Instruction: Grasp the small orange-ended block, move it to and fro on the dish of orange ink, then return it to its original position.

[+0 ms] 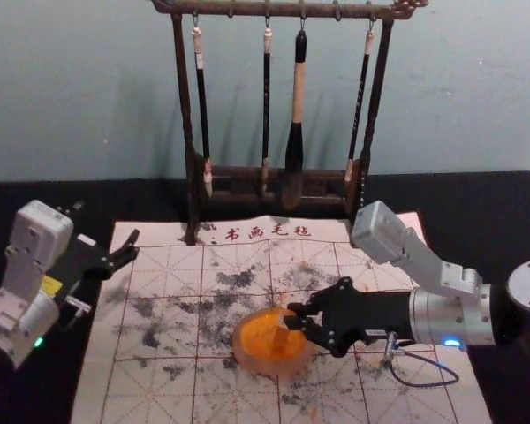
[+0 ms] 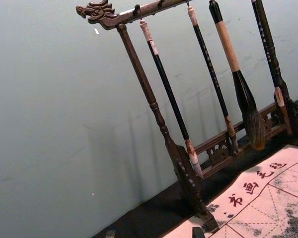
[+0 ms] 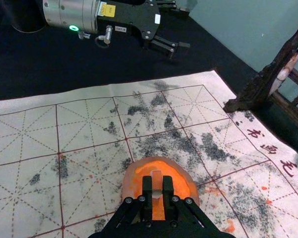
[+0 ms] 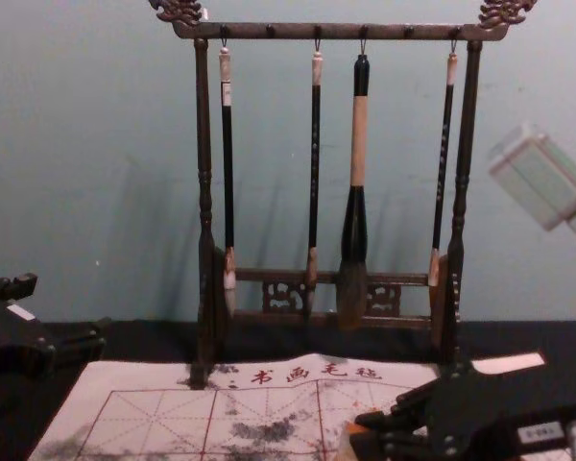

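My right gripper (image 1: pixel 293 319) reaches in over the dish (image 1: pixel 240 344) of orange ink (image 1: pixel 267 340). Its fingers are shut on the small block (image 1: pixel 283 323). The right wrist view has the pale, orange-tinged block (image 3: pixel 157 184) pinched between the right gripper's (image 3: pixel 157 182) fingertips, above the orange ink (image 3: pixel 183 186) in the dish (image 3: pixel 128 184); whether it touches the ink I cannot tell. My left gripper (image 1: pixel 108 223) is parked at the mat's left edge, fingers apart and empty; its tips show at the border of the left wrist view (image 2: pixel 154 233).
An ink-stained, gridded calligraphy mat (image 1: pixel 159 375) lies under the dish on a black table (image 1: pixel 477 190). Behind it stands a dark wooden rack (image 4: pixel 204 192) with several hanging brushes, among them a thick one (image 4: pixel 355 206).
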